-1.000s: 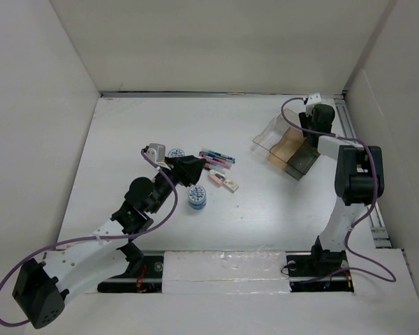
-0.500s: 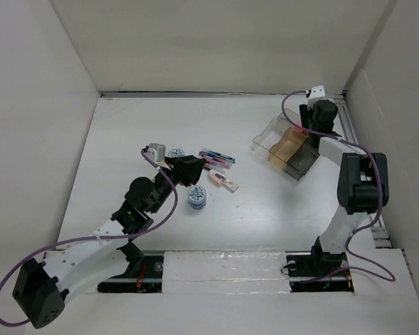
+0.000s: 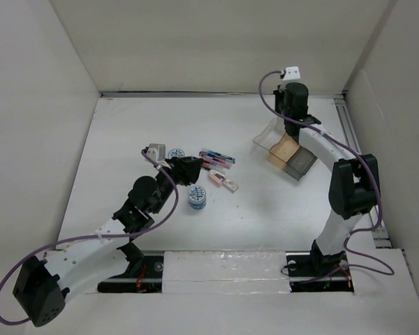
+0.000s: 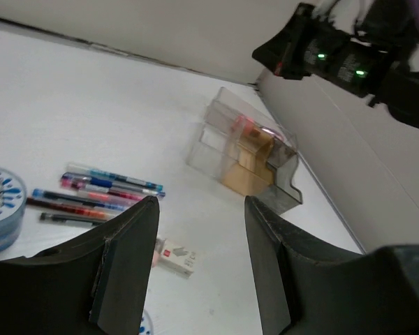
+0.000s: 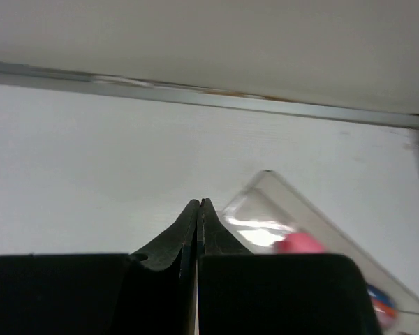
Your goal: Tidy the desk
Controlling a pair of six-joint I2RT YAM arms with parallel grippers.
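The desk [image 3: 279,209] spans the floor between white panels [image 3: 195,49], pens [image 3: 217,157] near its centre, tray [image 3: 264,137] far right. Left gripper [image 4: 201,202], jaws apart, hovers by the pens; best to straddle one pen crosswise. Right gripper [image 5: 197,206], jaws together, empty, hangs over the tray.

The bench [image 3: 265,209] was plain matte white. The near tape roll [image 3: 197,198] bore a blue-and-white print, and so did the far tape roll [image 3: 175,153]. The pens [image 3: 216,157] showed blue, red and pink. The tray [image 3: 265,137] was clear plastic, with one compartment amber and another smoky grey. The cable [image 3: 260,94] was purple.
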